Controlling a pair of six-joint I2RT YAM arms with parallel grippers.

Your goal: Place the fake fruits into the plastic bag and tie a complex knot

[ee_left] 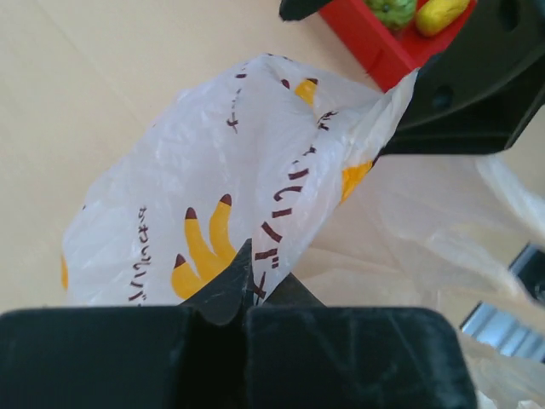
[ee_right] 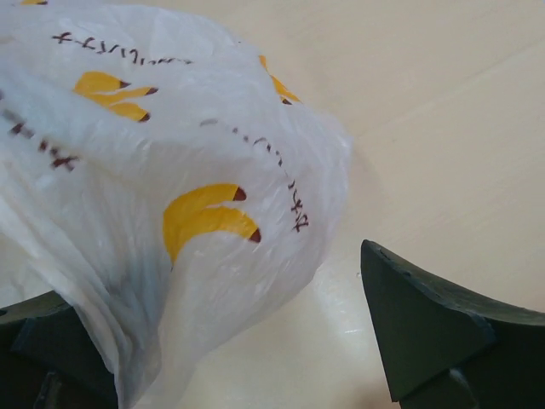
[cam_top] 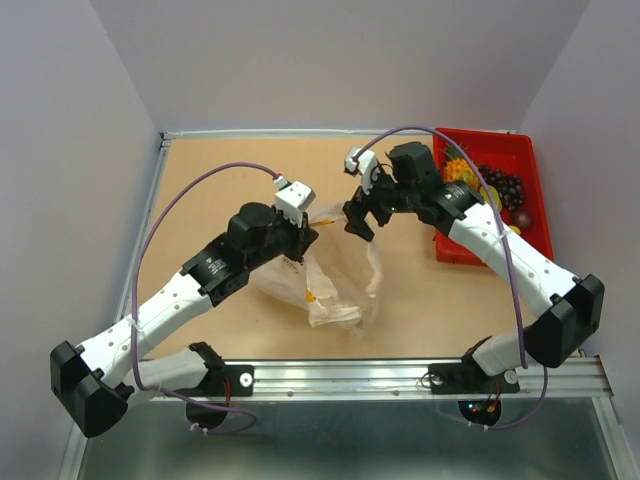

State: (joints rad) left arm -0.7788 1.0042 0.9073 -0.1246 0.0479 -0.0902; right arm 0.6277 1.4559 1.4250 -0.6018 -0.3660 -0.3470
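Note:
The plastic bag (cam_top: 330,285) is whitish with orange banana prints and lies crumpled mid-table, its upper part lifted. My left gripper (cam_top: 300,238) is shut on a fold of the bag (ee_left: 255,170), the film pinched between its fingertips (ee_left: 232,285). My right gripper (cam_top: 360,215) is open just right of it. The bag (ee_right: 170,196) hangs between its jaws and rests against the left finger (ee_right: 43,341); the right finger (ee_right: 426,332) is apart from the film. The fake fruits, a dark grape cluster (cam_top: 500,185), an orange-yellow piece (cam_top: 460,170), a green piece (ee_left: 390,10) and a yellow piece (ee_left: 441,13), lie in the tray. No knot shows.
The red tray (cam_top: 475,250) stands at the right back of the table, close behind the right arm. A metal rail (cam_top: 400,375) runs along the table's near edge. Bare wood shows at the back left (cam_top: 220,160).

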